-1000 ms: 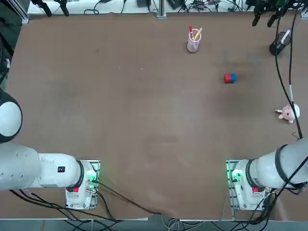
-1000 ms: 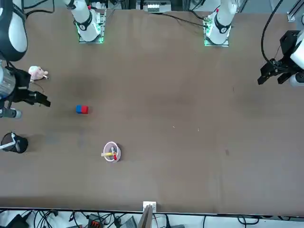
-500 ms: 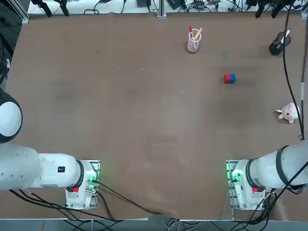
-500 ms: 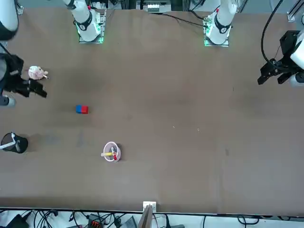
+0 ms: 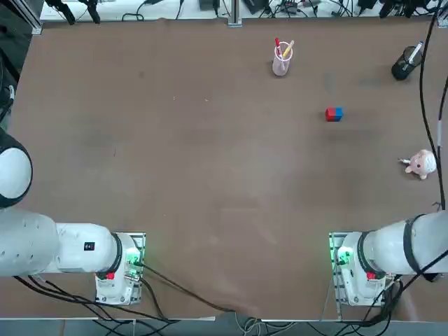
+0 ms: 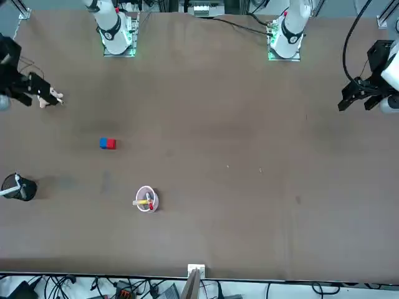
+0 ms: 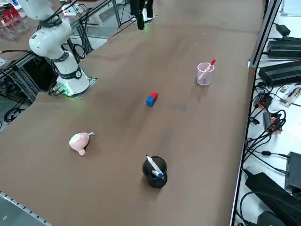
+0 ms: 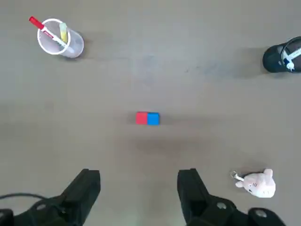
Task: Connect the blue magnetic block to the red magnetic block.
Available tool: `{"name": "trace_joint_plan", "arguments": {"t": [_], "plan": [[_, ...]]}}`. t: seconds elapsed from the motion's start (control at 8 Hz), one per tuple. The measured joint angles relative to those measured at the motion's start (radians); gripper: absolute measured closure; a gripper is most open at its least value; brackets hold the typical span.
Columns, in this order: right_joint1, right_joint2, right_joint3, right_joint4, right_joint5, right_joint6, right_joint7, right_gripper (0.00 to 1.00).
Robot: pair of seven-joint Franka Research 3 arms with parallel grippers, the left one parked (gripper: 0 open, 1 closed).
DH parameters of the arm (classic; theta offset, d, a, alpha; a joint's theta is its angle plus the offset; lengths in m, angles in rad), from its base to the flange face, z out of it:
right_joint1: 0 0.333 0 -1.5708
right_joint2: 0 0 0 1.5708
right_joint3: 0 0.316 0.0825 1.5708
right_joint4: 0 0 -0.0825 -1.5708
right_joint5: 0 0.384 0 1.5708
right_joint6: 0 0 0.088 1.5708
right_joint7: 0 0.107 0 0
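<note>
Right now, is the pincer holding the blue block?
No. The open pincer is empty, well above the table; the blue block lies joined to the red block.

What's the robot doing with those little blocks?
Nothing is being held right now. The blue magnetic block and the red magnetic block sit stuck together, side by side on the table. The right gripper hangs high above them with its fingers open. A pink plush toy lies off to one side, untouched.
</note>
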Motion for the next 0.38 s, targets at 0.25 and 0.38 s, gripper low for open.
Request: {"name": "trace_joint_plan", "arguments": {"t": [0.25,0.38], "plan": [[0.0,-0.079,0.012,-0.079,0.0,0.023,0.0,0.0],[0.0,-0.103,0.021,-0.105,0.0,0.029,0.0,0.0]]}}
